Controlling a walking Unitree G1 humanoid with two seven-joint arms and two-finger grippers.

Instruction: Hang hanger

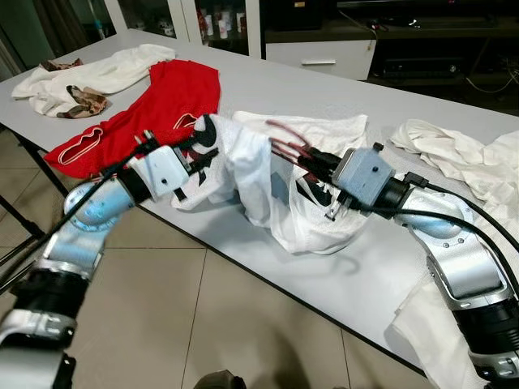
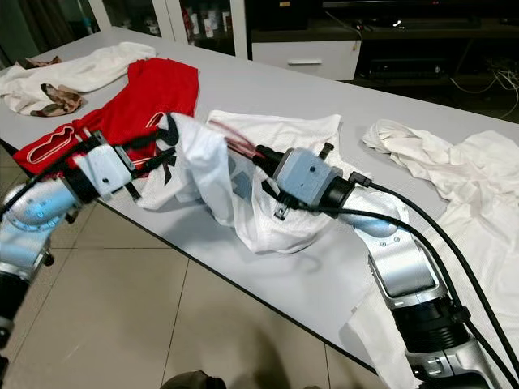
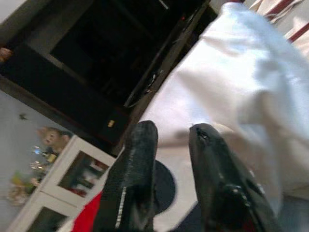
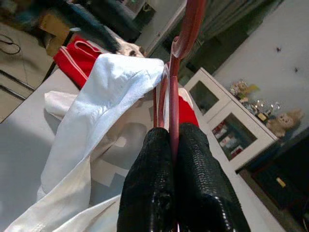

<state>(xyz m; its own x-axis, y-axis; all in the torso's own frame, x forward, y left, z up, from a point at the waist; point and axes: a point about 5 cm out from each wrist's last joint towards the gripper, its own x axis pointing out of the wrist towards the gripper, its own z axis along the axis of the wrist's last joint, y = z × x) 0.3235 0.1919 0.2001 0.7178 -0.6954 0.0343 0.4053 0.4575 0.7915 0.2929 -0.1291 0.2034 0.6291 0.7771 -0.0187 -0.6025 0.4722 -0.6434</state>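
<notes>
Clamping the dark-red hanger (image 4: 175, 63) between closed fingers, the right gripper (image 1: 318, 166) holds this light, rigid, slippery frame inside the limp white shirt (image 1: 255, 174) at table (image 1: 357, 275) centre, while the left gripper (image 1: 199, 158) is open beside the shirt's left edge.
</notes>
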